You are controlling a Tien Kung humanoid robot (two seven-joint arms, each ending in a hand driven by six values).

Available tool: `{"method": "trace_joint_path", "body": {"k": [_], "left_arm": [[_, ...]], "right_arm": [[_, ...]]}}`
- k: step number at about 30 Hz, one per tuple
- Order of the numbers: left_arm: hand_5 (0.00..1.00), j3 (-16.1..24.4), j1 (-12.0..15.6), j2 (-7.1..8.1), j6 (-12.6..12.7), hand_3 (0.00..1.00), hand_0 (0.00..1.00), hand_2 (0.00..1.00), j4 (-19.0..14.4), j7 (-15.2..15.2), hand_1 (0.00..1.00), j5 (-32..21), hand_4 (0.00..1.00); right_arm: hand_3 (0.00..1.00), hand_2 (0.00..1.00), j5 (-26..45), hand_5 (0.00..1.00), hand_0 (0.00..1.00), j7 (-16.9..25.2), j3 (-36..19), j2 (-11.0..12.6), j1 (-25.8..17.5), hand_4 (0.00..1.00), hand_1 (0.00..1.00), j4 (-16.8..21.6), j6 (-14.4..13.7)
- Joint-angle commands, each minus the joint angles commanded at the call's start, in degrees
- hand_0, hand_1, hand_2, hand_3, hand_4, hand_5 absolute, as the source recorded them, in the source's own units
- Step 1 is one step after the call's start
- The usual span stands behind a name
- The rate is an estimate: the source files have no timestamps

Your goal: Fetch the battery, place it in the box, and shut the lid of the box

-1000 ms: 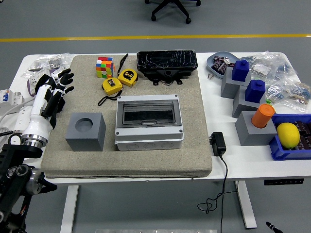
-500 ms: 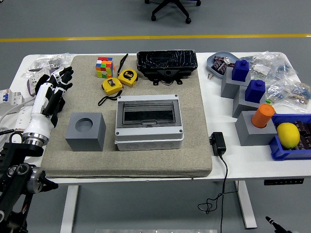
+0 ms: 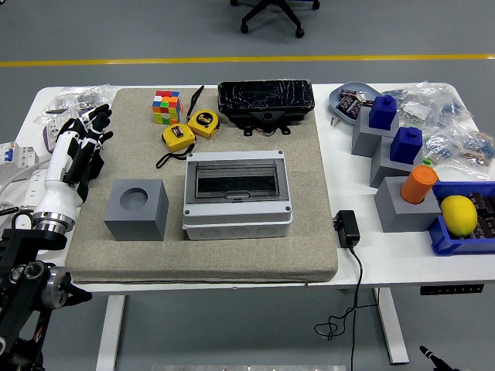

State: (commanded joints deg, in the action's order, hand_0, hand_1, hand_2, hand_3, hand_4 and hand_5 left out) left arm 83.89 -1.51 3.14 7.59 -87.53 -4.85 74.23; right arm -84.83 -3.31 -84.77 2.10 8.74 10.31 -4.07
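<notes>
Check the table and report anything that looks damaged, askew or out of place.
Nothing looks spilled or knocked over. The black case at the mat's far edge looks cracked across its top, though that may be glare. A black adapter lies at the mat's right edge with its cable hanging off the table's front. The grey box sits square, lid down.

Left robot hand [image 3: 77, 145] at left edge — fingers relaxed, empty; arm extends forward.
</notes>
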Motion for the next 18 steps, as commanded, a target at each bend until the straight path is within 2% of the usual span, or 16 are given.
{"method": "trace_joint_path", "body": {"k": [18], "left_arm": [[0.797,0.18,-0.20,-0.02,0.30,0.799,0.771,0.839,-0.03,-0.30,0.832,-0.18,0.998]], "right_arm": [[0.741,0.726,0.52,0.773,0.815,-0.14,0.57,-0.09,0.45,0.998,0.766,0.00,0.17]]}}
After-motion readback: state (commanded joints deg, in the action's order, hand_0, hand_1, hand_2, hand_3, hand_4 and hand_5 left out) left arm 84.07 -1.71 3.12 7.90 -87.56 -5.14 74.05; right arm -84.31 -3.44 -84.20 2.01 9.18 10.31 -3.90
